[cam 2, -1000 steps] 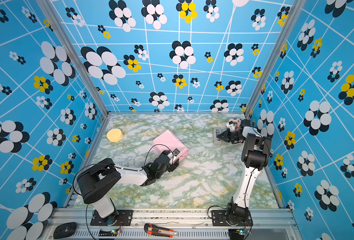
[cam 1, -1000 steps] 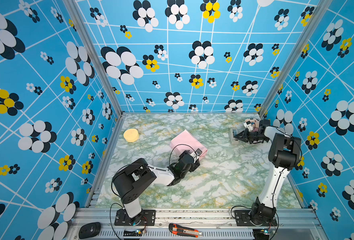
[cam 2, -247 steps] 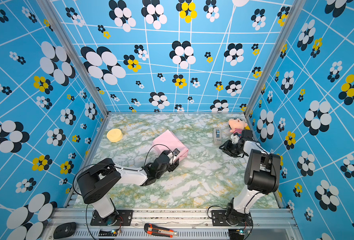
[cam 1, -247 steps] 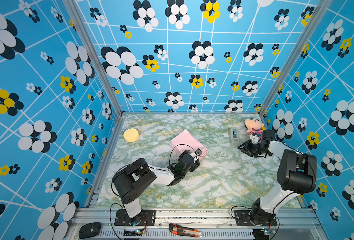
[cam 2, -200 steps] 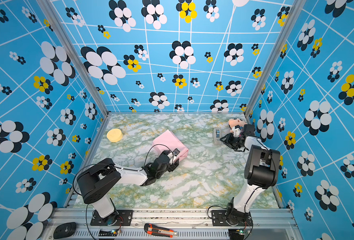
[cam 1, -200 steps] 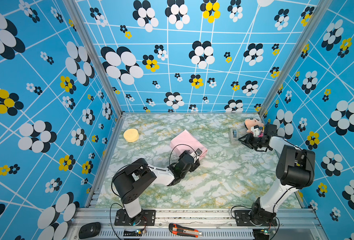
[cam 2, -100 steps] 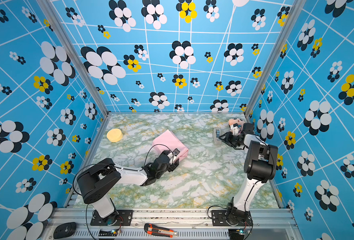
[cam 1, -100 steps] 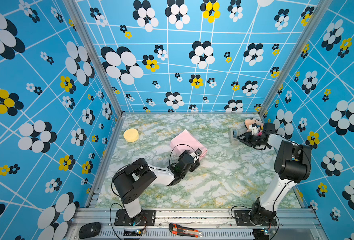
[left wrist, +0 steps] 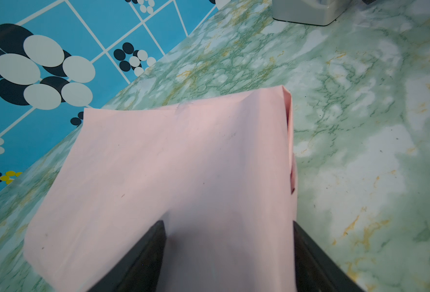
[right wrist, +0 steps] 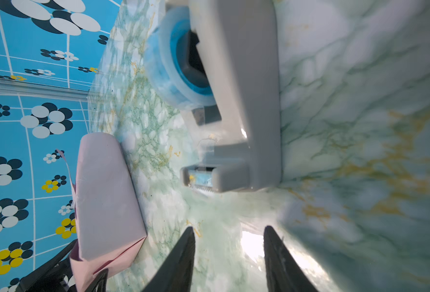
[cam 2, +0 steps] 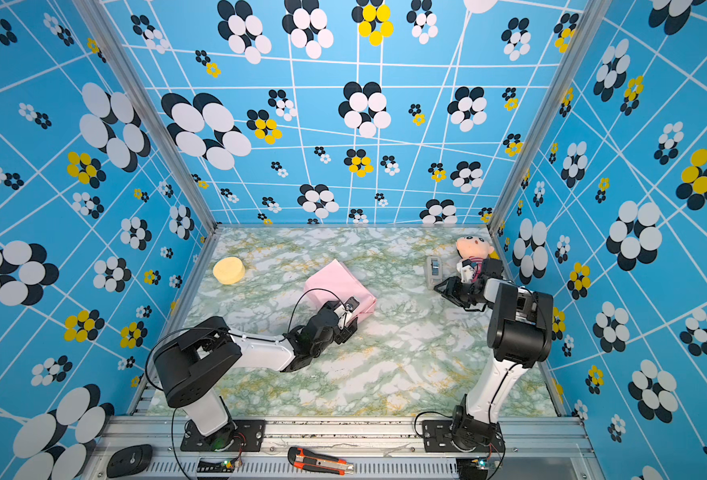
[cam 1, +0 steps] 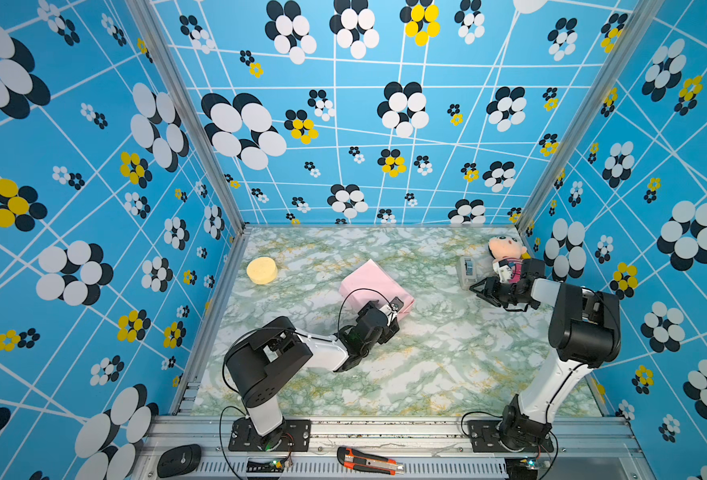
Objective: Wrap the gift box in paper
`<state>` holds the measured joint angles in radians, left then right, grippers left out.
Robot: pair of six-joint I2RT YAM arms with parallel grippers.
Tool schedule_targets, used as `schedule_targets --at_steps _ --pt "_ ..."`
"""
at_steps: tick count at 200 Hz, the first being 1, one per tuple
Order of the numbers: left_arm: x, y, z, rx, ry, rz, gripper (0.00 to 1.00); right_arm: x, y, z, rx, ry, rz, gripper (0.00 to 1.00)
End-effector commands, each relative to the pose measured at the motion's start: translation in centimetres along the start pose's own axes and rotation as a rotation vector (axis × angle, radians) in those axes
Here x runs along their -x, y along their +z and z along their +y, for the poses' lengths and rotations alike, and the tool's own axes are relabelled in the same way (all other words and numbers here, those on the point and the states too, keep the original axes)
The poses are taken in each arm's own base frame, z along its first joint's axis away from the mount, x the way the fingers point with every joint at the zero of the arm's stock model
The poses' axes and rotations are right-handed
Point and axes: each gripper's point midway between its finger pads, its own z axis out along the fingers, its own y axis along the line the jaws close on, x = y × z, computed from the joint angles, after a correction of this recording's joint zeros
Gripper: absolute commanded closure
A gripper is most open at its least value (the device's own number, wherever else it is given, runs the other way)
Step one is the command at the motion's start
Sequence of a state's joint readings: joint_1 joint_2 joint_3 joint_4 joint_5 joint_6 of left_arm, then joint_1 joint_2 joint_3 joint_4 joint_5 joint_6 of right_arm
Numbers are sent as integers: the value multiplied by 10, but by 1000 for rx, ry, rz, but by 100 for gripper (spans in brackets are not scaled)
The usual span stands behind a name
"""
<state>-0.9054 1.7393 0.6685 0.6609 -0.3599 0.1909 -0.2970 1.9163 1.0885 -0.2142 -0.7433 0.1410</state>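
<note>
meanwhile, the left gripper (left wrist: 228, 225) is clamping one end of the pale pink paper (cam 1: 370, 282), one finger pressing on top and one against the side. the paper is lying folded into a box-shaped parcel mid-way across the marbled table (cam 1: 426, 353), with the gift box sitting out of sight inside it. the right gripper (right wrist: 229, 230), jaws parted, is pointing at the cutter end of the grey tape dispenser (cam 1: 467, 270), close but apart, beside a plush doll (cam 1: 505, 251) by the right wall.
</note>
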Motion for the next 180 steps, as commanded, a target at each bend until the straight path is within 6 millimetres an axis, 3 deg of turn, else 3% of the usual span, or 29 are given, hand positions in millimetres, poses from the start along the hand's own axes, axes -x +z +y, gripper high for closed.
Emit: schedule_targets --at_steps 1,95,180 --pt "-81 -3 -14 -53 53 256 24 2 9 -4 28 -38 -17 52" --pt "-79 -4 -12 -47 58 255 24 2 26 2 56 -60 28 50" --pt "-83 -5 -12 -46 55 263 24 1 23 10 87 -84 29 65"
